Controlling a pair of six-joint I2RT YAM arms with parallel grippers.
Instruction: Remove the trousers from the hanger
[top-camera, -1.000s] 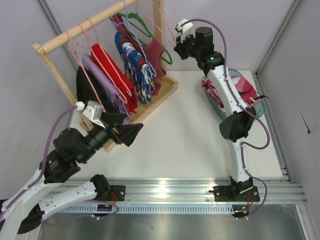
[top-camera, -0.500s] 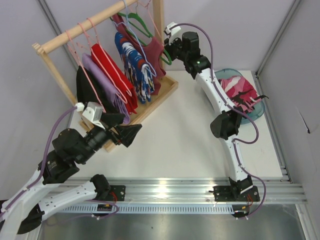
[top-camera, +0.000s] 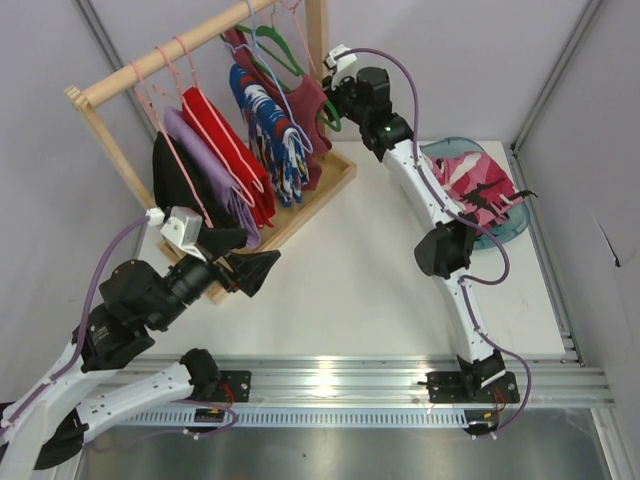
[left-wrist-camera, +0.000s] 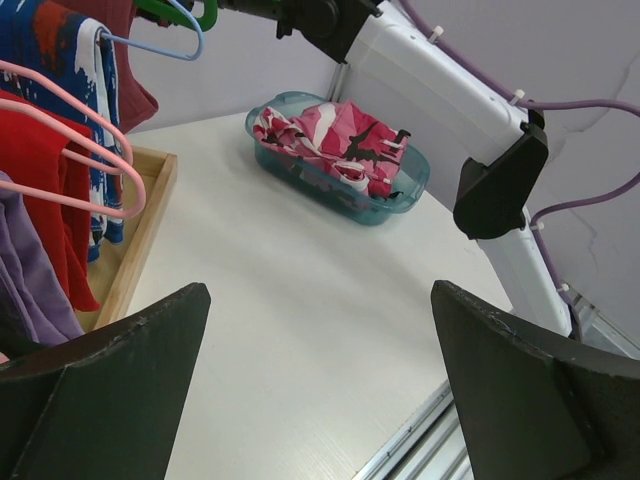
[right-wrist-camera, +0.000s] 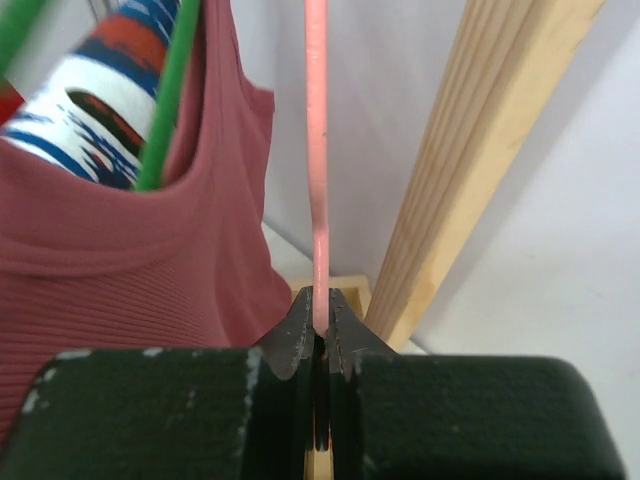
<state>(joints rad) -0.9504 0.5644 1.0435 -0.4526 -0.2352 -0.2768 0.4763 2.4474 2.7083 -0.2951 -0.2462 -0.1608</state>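
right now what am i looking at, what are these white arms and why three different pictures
It is a two-armed robot bolted to the near edge of a table. One picture looks down from above. The other two come from a camera on each wrist. The left gripper is wide open and empty, above the table. The right gripper is shut on a thin pale-pink hanger beside a wooden rack of hung clothes. The pink patterned trousers lie off the hanger, in a teal tub on the table.
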